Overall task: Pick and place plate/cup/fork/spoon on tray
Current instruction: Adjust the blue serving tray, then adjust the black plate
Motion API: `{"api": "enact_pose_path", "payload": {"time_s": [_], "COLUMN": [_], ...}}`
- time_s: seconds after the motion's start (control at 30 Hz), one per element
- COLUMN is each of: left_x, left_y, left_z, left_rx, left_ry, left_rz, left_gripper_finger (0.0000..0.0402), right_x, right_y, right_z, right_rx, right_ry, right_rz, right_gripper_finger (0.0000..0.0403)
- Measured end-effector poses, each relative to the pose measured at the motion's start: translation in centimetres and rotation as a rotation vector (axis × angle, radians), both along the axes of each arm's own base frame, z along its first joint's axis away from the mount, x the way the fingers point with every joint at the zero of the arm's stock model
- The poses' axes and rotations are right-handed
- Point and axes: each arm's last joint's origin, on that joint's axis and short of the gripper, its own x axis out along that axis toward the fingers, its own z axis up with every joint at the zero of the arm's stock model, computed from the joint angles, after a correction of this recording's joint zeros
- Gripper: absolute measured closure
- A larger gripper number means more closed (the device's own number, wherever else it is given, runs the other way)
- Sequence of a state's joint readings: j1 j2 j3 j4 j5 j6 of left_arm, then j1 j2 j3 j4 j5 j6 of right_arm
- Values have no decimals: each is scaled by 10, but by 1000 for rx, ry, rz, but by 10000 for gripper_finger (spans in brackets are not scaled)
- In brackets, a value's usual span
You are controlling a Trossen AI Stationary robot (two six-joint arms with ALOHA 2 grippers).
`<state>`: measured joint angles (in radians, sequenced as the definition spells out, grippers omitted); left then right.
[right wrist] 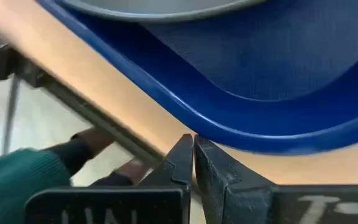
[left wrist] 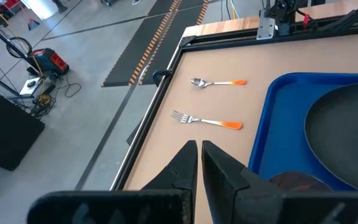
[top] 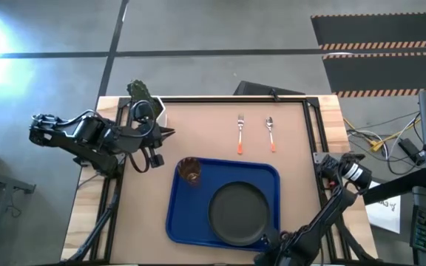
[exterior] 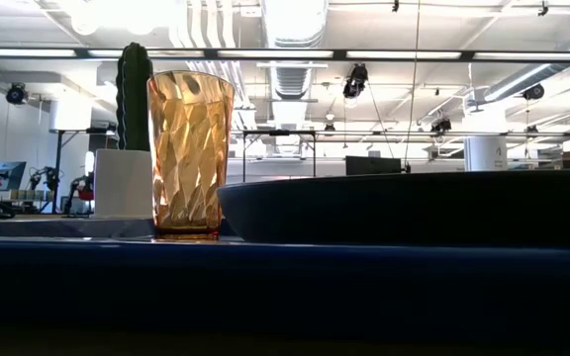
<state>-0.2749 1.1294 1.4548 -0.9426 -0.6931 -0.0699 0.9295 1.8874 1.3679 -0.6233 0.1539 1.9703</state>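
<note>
The blue tray [top: 180, 214] lies on the table [top: 213, 125] toward the 6 o'clock side in the high view. On it the dark plate [top: 237, 214] sits in the half toward 3 o'clock, and the amber cup [top: 190, 171] stands upright in the corner toward 10 o'clock of the tray. The fork [top: 239, 134] and the spoon [top: 271, 134] lie on the bare table at 12 o'clock from the tray, side by side but apart, the spoon on the 3 o'clock side, both orange handles pointing to the tray.

The left gripper [top: 170, 133] hangs at the 9 o'clock side of the table, its 2 fingers [left wrist: 182, 165] pressed together and holding nothing. The right gripper [right wrist: 192, 146] is just beside the tray's rim at the 6 o'clock edge, also closed and empty. A cactus pot [exterior: 124, 181] stands behind the cup in the low view.
</note>
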Motion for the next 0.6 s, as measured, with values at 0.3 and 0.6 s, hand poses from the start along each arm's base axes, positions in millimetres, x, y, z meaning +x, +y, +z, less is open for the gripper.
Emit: {"api": "enact_pose_path", "payload": {"time_s": [0.3, 0.6], "left_x": [0, 0], "left_y": [0, 0], "left_z": [0, 0], "left_rx": [-1, -1], "left_ry": [0, 0], "left_rz": [0, 0], "left_gripper_finger": [395, 395], "right_x": [-9, -5], "right_y": [-14, -18], "right_z": [2, 36], "right_rx": [-141, -179], "right_ry": [65, -155], "right_rz": [-9, -52], "right_gripper_finger": [394, 394]}}
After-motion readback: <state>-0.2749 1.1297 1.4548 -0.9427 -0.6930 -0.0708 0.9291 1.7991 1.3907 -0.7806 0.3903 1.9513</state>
